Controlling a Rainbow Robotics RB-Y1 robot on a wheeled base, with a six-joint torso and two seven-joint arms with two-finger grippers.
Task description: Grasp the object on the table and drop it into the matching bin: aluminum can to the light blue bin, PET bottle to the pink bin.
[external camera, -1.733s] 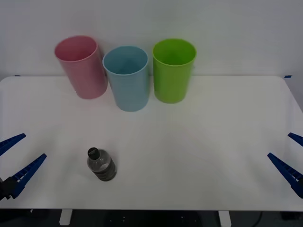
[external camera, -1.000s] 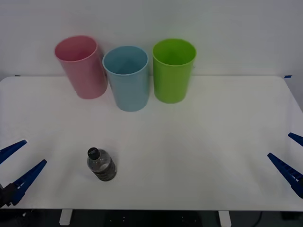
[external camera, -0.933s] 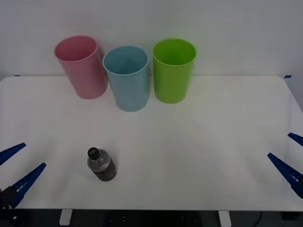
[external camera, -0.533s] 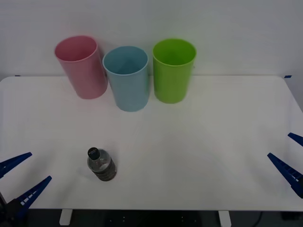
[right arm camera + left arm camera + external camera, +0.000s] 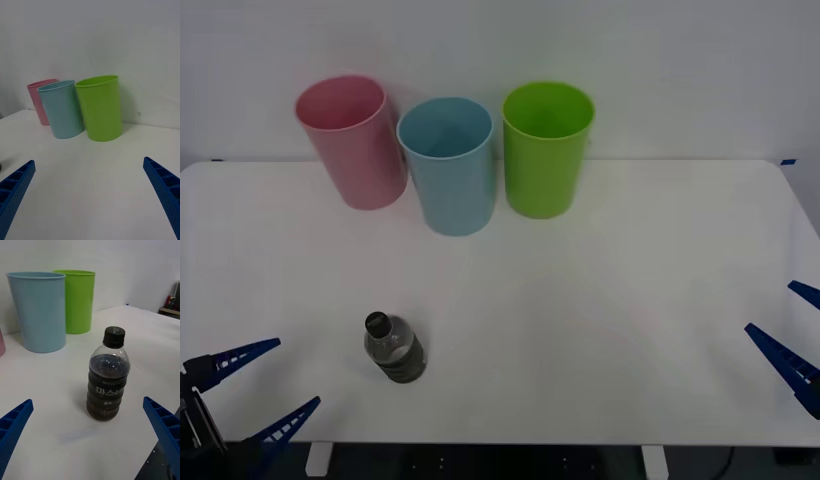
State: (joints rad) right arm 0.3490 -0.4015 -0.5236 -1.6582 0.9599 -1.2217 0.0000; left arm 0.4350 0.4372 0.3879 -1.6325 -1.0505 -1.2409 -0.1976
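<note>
One PET bottle (image 5: 108, 380) stands ahead of left hand (image 5: 90, 444) fingers.

1. PET bottle (image 5: 109, 380): black cap, clear ribbed body looking dark grey, white lettering.
2. Pink bin (image 5: 352, 141): plain pink.
3. Light blue bin (image 5: 448, 165): plain pale blue.
4. Lime green bin (image 5: 546, 148): plain bright green.
5. Table (image 5: 610, 300): plain white.
6. Left tool (image 5: 265, 395) and right tool (image 5: 792, 335): blue, ribbed fingers.

Pink bin (image 5: 1, 345) cut to a sliver at the left wrist view's edge, right gripper (image 5: 802, 338) partly cut off by the front view's edge, bottle (image 5: 108, 379) label's small print unreadable
</note>
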